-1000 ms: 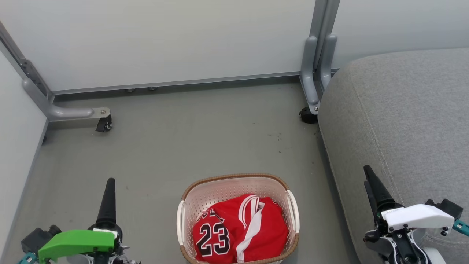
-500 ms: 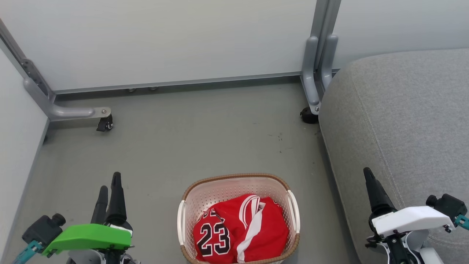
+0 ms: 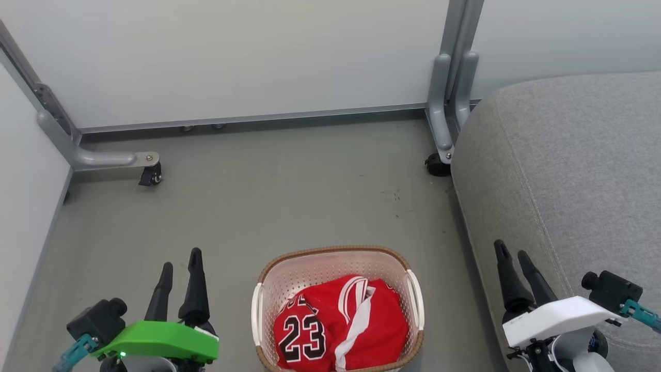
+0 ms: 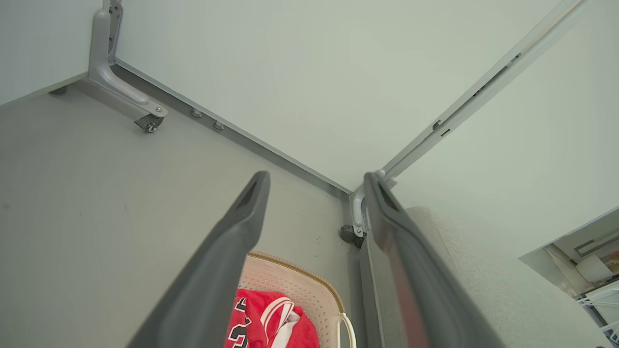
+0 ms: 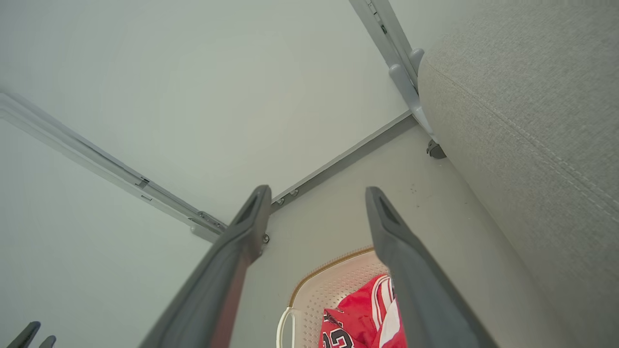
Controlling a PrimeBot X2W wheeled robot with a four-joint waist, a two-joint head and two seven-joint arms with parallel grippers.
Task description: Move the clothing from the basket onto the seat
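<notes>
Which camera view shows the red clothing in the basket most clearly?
The head view: the clothing lies almost whole in the basket, the number 23 readable. Each wrist view shows a small red piece of it at the bottom edge, the number cut off.

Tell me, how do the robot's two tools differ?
The left tool wears a green cover; the right tool a white cover. The left tool hangs over the floor left of the basket; the right tool is beside the grey seat's edge. Both are open, empty, with dark fingers.
</notes>
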